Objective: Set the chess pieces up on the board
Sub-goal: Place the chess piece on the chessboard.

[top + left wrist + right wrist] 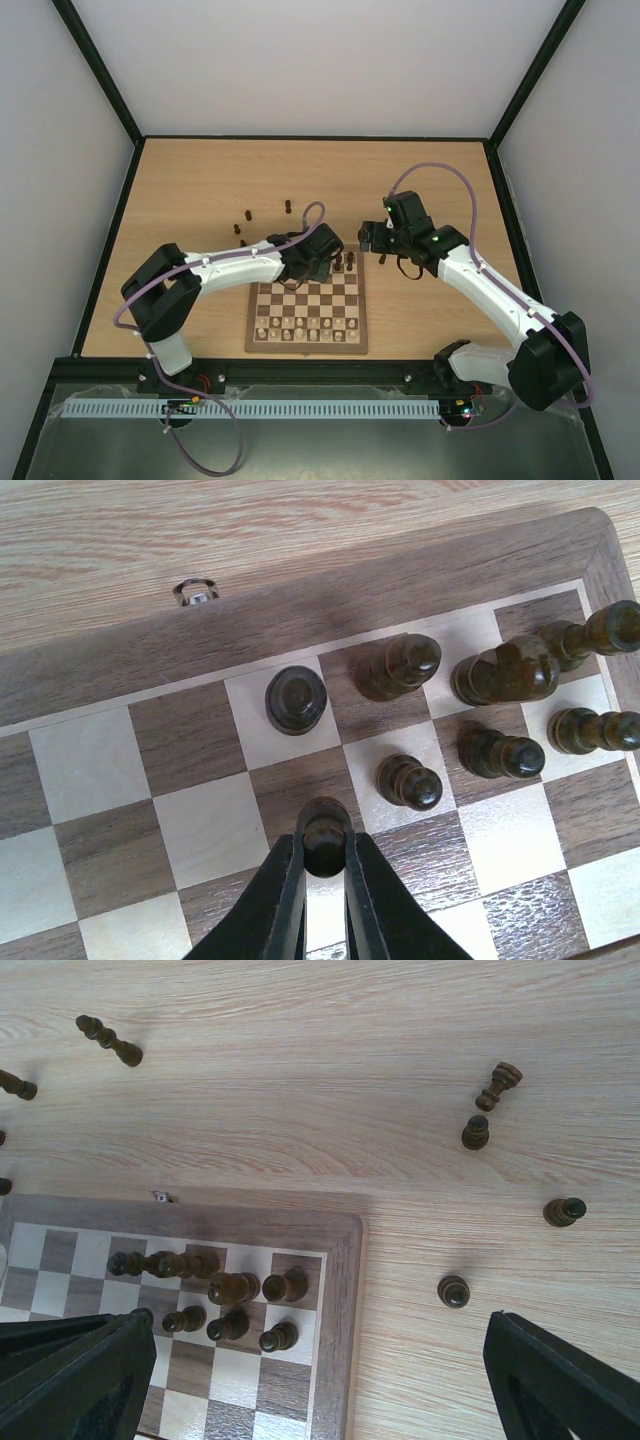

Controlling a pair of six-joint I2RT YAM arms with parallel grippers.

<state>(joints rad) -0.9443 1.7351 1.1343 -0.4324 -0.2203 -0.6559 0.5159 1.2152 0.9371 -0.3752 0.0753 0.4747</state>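
Observation:
The board (306, 300) lies in front of the arms. Several dark chess pieces (345, 262) stand in its far right corner; they also show in the left wrist view (400, 665) and the right wrist view (232, 1287). My left gripper (325, 852) is shut on the head of a dark pawn (325, 830), upright over a dark square in the second row. My right gripper (318, 1325) is open wide and empty, above the board's far right corner and the table beside it (372, 240). A loose dark pawn (454, 1291) stands on the table between its fingers.
More dark pieces are on the tabletop beyond the board (247, 214), some upright (564, 1211), some lying (498, 1086). Pale cream pieces (305, 332) fill the near rows. A small metal clasp (196, 590) sits at the board's far edge.

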